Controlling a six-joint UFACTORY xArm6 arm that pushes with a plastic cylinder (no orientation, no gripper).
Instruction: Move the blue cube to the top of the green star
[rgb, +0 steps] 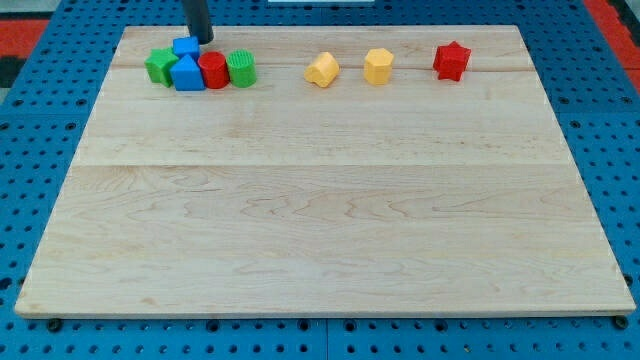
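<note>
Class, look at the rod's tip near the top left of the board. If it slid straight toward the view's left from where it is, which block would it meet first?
Most likely the blue cube: my tip sits just to its right, almost touching. Depth is hard to judge, so it might only graze the cube's far edge.

Wooden board on a blue pegboard surface. At the view's top left, clustered and touching: green star, blue cube, blue triangular block, red cylinder, green cylinder. My tip stood just right of the blue cube. Further right, apart: yellow heart, yellow hexagonal block, red star.
</note>
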